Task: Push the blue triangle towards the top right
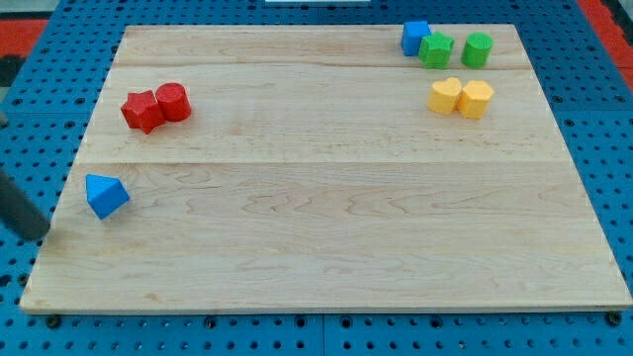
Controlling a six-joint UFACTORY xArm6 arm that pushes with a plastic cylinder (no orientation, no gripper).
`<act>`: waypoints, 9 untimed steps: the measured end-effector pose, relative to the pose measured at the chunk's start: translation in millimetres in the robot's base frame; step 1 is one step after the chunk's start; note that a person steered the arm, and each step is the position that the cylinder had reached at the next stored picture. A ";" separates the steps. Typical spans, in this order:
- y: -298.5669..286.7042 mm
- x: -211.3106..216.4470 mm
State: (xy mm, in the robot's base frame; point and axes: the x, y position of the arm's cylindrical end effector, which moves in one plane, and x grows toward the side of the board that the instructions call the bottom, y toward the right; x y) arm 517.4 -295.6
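The blue triangle [106, 195] lies near the left edge of the wooden board [326, 237], about mid-height in the view. My dark rod comes in from the view's left edge, and my tip [40, 235] rests at the board's left border, below and to the left of the blue triangle, a short gap apart from it.
A red star-like block [142, 111] and a red cylinder [173, 102] sit together at upper left. At top right are a blue cube [414, 38], a green star-like block [436, 49] and a green cylinder [478, 48]. Below them lie two yellow blocks [461, 97].
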 end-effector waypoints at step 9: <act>208.9 -97.1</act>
State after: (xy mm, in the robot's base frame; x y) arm 420.3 -86.7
